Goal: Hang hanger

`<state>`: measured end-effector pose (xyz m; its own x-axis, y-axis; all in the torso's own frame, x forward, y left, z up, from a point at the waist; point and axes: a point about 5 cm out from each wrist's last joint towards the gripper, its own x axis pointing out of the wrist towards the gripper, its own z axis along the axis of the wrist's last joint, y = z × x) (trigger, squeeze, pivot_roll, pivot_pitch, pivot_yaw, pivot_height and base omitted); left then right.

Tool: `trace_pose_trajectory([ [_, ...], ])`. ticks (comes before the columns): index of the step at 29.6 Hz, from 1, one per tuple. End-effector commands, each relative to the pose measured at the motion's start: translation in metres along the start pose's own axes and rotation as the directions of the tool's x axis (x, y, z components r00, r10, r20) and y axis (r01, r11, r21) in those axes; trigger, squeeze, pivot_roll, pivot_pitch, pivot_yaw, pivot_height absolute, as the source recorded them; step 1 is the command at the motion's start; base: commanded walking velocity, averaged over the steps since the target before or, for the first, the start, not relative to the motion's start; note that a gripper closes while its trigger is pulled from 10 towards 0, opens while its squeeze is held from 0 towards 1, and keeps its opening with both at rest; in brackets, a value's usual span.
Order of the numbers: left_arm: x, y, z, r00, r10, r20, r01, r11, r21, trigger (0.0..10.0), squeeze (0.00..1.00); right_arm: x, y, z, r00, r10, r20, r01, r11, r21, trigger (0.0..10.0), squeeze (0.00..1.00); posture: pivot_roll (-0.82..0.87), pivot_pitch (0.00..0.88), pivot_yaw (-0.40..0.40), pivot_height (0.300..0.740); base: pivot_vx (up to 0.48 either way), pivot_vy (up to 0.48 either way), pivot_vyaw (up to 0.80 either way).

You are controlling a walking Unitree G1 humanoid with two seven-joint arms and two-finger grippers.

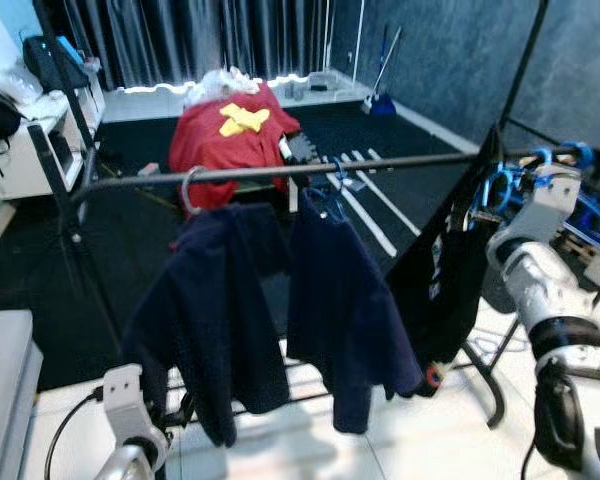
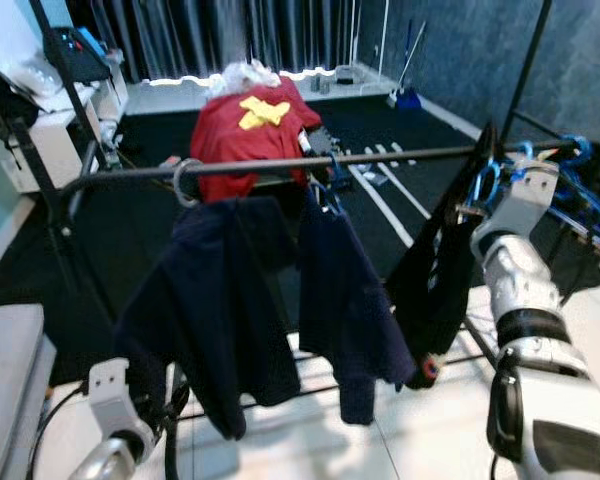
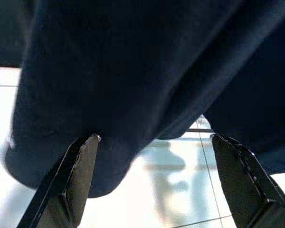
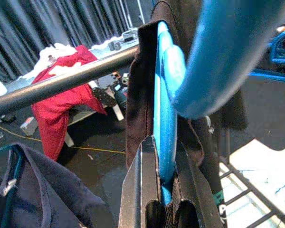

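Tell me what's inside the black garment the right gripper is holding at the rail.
A blue hanger sits inside the black garment, pinched directly by the right gripper. Its hook curves above near the rail. The hanger's arms are covered by fabric.

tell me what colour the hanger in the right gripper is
Bright blue: the hanger pinched in the right gripper, clearest in the right wrist view.

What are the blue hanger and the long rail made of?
The blue hanger looks like smooth, glossy plastic, going by its even bright colour and soft shine. The rail looks like dark painted metal: thin, straight, with a dull gleam. Neither is certain.
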<state>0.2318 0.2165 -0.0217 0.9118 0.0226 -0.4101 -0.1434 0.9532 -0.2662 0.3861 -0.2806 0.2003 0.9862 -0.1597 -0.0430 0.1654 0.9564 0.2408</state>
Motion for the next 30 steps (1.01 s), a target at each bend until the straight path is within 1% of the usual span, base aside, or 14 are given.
trace_pose_trajectory([
  [1,0.001,0.0,0.0,1.0,-0.008,-0.017,0.008,1.0,0.002,10.0,0.0,0.0,0.006,-0.019,0.993,0.031,-0.112,-0.026,0.999,0.041,10.0,0.0,-0.1,0.0,-0.015,0.736,0.0,0.0,0.0],
  [4,0.002,-0.001,-0.001,1.0,-0.024,-0.02,0.024,1.0,-0.004,10.0,0.0,-0.001,0.011,-0.025,0.99,0.068,-0.124,-0.061,0.996,0.065,10.0,0.0,-0.1,0.0,-0.018,0.736,0.0,0.0,0.0],
  [5,0.002,-0.001,-0.001,0.999,-0.04,-0.02,0.04,0.999,-0.008,10.0,0.0,-0.003,0.018,-0.035,0.982,0.133,-0.134,-0.12,0.988,0.099,10.0,0.0,-0.09,0.0,-0.02,0.736,0.0,0.0,0.0],
  [6,0.002,-0.002,-0.001,0.998,-0.054,-0.018,0.054,0.998,-0.015,10.0,0.0,-0.008,0.029,-0.046,0.96,0.242,-0.141,-0.22,0.963,0.153,10.0,0.0,-0.09,0.0,-0.022,0.736,0.0,0.0,0.0],
  [8,0.001,-0.002,-0.004,0.998,-0.068,-0.017,0.068,0.997,-0.026,10.0,0.0,-0.023,0.045,-0.067,0.871,0.466,-0.159,-0.423,0.873,0.242,10.0,0.0,-0.09,0.0,-0.025,0.736,0.0,0.0,0.0],
  [11,0.001,-0.001,-0.007,0.997,-0.077,-0.02,0.076,0.997,-0.03,10.0,0.0,-0.035,0.045,-0.078,0.816,0.55,-0.179,-0.495,0.824,0.277,10.0,0.0,-0.09,0.0,-0.027,0.736,0.0,0.0,0.0],
  [15,-0.001,0.001,-0.011,0.995,-0.089,-0.034,0.088,0.996,-0.034,10.0,0.0,-0.05,0.026,-0.095,0.809,0.535,-0.241,-0.466,0.836,0.291,10.0,0.0,-0.1,0.0,-0.026,0.736,0.0,0.0,0.0],
  [17,-0.002,0.005,-0.015,0.995,-0.087,-0.052,0.085,0.996,-0.038,10.0,0.0,-0.062,0.002,-0.11,0.855,0.443,-0.27,-0.354,0.878,0.322,10.0,0.0,-0.12,0.0,-0.02,0.736,0.0,0.0,0.0],
  [20,-0.002,0.005,-0.015,0.995,-0.087,-0.052,0.085,0.996,-0.038,10.0,0.0,-0.062,0.002,-0.11,0.855,0.443,-0.27,-0.354,0.878,0.322,10.0,0.0,-0.12,0.0,-0.02,0.736,0.0,0.0,0.0],
  [23,-0.002,0.007,-0.015,0.995,-0.086,-0.059,0.084,0.996,-0.04,10.0,0.0,-0.068,-0.009,-0.116,0.88,0.386,-0.276,-0.284,0.895,0.345,10.0,0.0,-0.12,0.0,-0.019,0.736,0.0,0.0,0.0],
  [25,-0.003,0.011,-0.016,0.994,-0.087,-0.07,0.085,0.996,-0.04,10.0,0.0,-0.081,-0.026,-0.131,0.913,0.27,-0.306,-0.15,0.919,0.363,10.0,0.0,-0.12,0.0,-0.019,0.736,0.0,0.0,0.0],
  [26,-0.003,0.011,-0.016,0.994,-0.087,-0.07,0.085,0.996,-0.04,10.0,0.0,-0.081,-0.026,-0.131,0.913,0.27,-0.306,-0.15,0.919,0.363,10.0,0.0,-0.12,0.0,-0.019,0.736,0.0,0.0,0.0],
  [28,-0.003,0.012,-0.016,0.993,-0.09,-0.073,0.087,0.995,-0.04,10.0,0.0,-0.093,-0.04,-0.145,0.921,0.148,-0.361,-0.014,0.937,0.349,10.0,0.0,-0.12,0.0,-0.02,0.736,0.0,0.0,0.0],
  [30,-0.003,0.013,-0.016,0.993,-0.09,-0.073,0.087,0.995,-0.039,10.0,0.0,-0.094,-0.041,-0.146,0.92,0.14,-0.365,-0.004,0.937,0.348,10.0,0.0,-0.12,0.0,-0.016,0.736,0.0,0.0,0.0],
])
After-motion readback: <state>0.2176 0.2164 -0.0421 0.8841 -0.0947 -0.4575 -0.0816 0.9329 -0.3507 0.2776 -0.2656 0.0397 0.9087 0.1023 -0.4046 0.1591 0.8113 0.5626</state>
